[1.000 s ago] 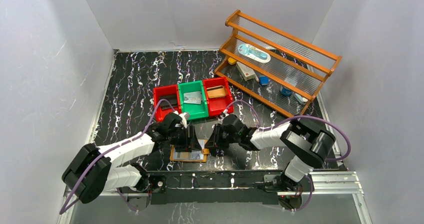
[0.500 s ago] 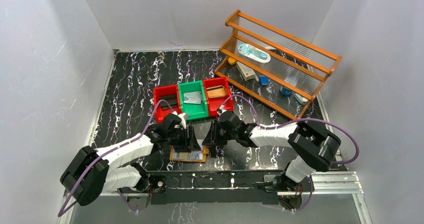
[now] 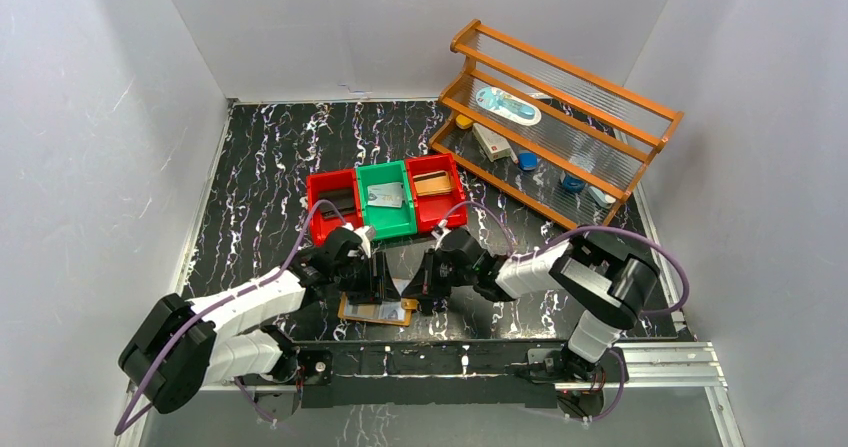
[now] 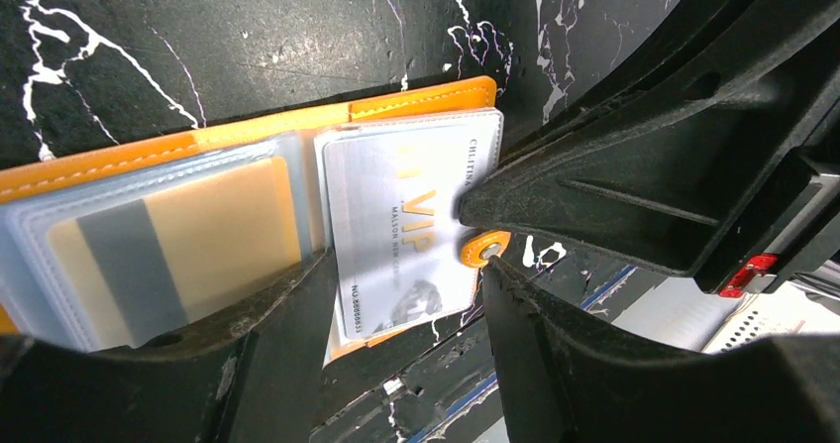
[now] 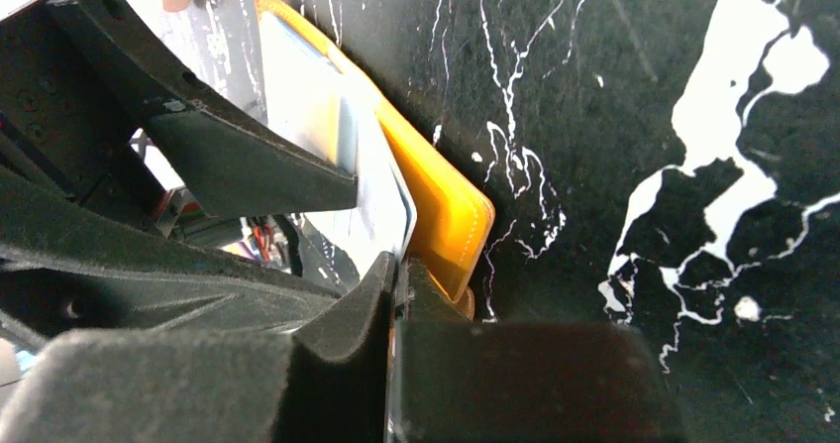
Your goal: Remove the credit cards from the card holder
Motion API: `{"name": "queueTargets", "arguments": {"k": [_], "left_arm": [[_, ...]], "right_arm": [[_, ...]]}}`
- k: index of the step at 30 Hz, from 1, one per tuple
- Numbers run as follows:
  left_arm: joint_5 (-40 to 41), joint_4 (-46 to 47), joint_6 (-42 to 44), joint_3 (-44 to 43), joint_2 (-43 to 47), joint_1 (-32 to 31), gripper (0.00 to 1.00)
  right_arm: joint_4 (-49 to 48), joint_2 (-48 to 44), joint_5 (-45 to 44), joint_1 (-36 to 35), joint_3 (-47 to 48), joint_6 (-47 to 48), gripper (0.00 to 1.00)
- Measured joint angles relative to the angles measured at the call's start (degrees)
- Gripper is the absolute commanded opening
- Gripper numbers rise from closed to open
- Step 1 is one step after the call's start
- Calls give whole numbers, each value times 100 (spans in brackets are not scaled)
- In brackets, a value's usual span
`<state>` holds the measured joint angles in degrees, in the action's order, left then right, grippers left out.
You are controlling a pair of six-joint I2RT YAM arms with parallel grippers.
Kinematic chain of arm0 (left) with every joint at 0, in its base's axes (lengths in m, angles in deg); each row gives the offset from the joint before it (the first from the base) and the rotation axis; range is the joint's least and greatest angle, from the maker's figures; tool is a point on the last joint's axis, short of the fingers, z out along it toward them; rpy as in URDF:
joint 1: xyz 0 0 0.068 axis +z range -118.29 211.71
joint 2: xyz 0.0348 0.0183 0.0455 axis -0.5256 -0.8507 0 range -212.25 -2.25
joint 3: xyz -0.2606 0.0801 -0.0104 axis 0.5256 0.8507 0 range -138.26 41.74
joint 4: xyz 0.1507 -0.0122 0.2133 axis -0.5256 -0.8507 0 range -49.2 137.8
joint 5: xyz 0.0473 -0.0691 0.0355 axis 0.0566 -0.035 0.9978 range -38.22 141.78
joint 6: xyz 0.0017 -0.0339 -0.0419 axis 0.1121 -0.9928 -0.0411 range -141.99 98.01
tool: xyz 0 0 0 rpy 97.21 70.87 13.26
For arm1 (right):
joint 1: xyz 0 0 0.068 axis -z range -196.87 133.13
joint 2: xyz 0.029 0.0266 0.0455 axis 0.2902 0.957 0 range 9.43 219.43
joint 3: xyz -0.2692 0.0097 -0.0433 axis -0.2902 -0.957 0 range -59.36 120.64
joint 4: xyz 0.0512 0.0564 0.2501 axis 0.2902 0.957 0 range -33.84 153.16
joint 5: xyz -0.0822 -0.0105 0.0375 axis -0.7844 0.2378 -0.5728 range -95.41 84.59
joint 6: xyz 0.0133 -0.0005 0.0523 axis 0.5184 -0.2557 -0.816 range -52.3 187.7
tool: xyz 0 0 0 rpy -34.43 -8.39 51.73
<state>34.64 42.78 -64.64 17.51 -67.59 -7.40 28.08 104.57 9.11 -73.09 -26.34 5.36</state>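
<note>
The tan-orange card holder (image 3: pixel 378 311) lies open near the front edge, and it also shows in the left wrist view (image 4: pixel 248 136). Its left pocket holds a tan card with a grey stripe (image 4: pixel 173 245). A silver credit card marked VIP (image 4: pixel 396 215) sits in the right pocket. My left gripper (image 4: pixel 401 265) is open, with its fingers (image 4: pixel 248 354) down on the holder on either side of the silver card. My right gripper (image 5: pixel 396 276) is shut on the outer edge of that silver card (image 5: pixel 381 200), beside the holder's orange cover (image 5: pixel 446 215).
Three bins stand behind the holder: a red one with a black wallet (image 3: pixel 336 203), a green one with a card (image 3: pixel 388 197), and a red one with a brown case (image 3: pixel 432 182). A wooden rack (image 3: pixel 560 117) is at the back right. A metal rail (image 3: pixel 480 359) runs along the front edge.
My right wrist has shifted slightly left against the holder's right side, and its elbow has moved. The left arm and the holder have stayed in place.
</note>
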Motion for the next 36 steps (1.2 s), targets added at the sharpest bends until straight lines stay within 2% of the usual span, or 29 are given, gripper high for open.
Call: {"name": "queueTargets", "arguments": {"k": [5,11,16,20,36], "left_arm": [[125,-140,-4,11,197,-4,58],[374,-339,-42,7,527,-2,59],[332,-343,-15,-66,354,0,57],[195,-308,26,-144,127,0,55],[-210,-120,-155,-50,125,90,52]], "right_arm": [[-1082,68,238,107,-527,-356,0],[-3392,1043,686,317,-1215,-1139,0],[-4675,1606,817,361,-1486,-1611,0],[-5062,1622,822,361,-1556,-1696,0],[-5742,1867,887,361,-1556,-1888,0]]}}
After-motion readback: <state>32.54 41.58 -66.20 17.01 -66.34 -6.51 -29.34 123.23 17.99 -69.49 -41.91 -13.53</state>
